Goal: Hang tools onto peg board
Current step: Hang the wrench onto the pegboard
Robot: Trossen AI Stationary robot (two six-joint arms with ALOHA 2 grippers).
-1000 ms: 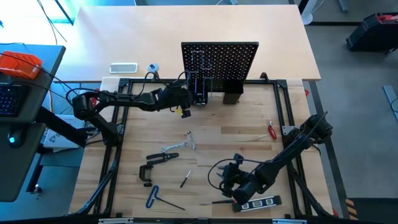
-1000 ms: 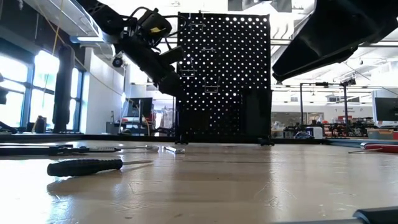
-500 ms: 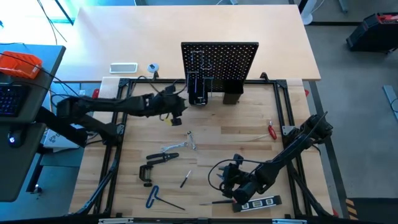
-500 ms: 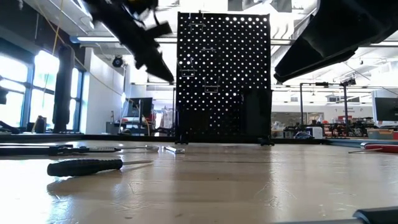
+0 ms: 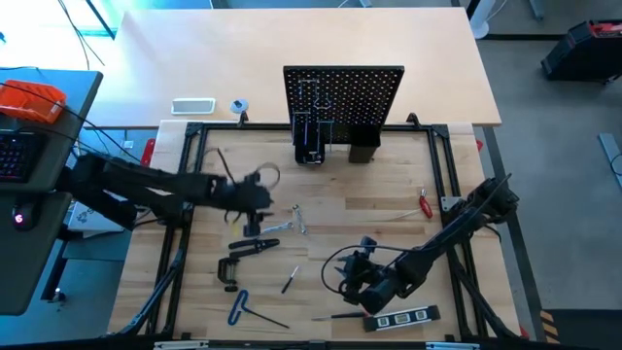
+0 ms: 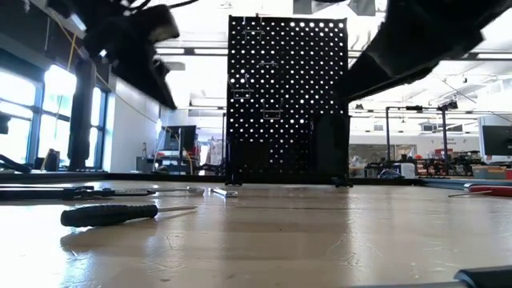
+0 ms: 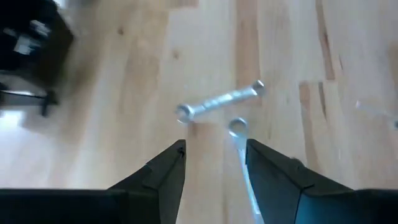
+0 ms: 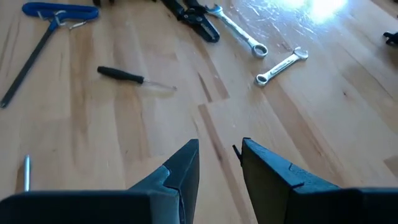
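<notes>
Left pincer point(image 7: 211, 155) empty, fingers apart, over two silver wrenches point(image 7: 219, 102) mid-tabletop; right pincer point(image 8: 219, 155) empty, fingers apart, near front edge.

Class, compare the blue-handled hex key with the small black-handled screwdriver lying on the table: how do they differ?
The hex key has a blue T-shaped handle; the screwdriver has a straight black one. The hex key looks longer. It lies nearer the table's front edge than the screwdriver. Both lie flat, untouched.

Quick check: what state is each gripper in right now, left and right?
Left gripper: open, empty, above the two silver wrenches.
Right gripper: open, empty, low over the light wooden table.
</notes>
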